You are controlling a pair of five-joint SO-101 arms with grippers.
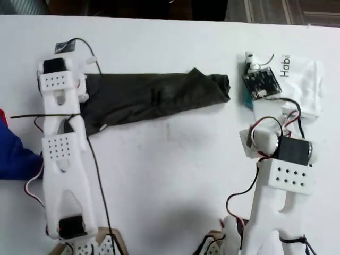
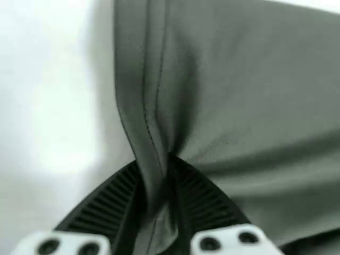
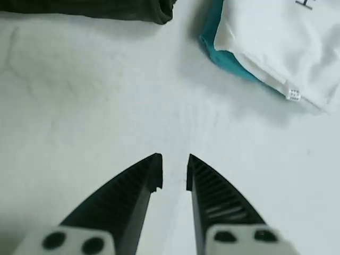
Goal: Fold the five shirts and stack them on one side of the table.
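Over the table (image 1: 175, 170), left gripper (image 2: 159, 164) clamps the dark shirt (image 1: 154, 98); right gripper (image 3: 174, 170) hangs released.

A white table (image 1: 175, 175) is spreading across the scene under bright, even light, with a dark brownish strip of room (image 1: 276, 10) showing beyond its far edge.

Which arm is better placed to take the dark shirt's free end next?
Right, probably: the right end effector hangs open over the table near that end; the left end effector grips the dark shirt at its other end.

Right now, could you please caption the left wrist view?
Left claw grips a seamed fold of the dark shirt.
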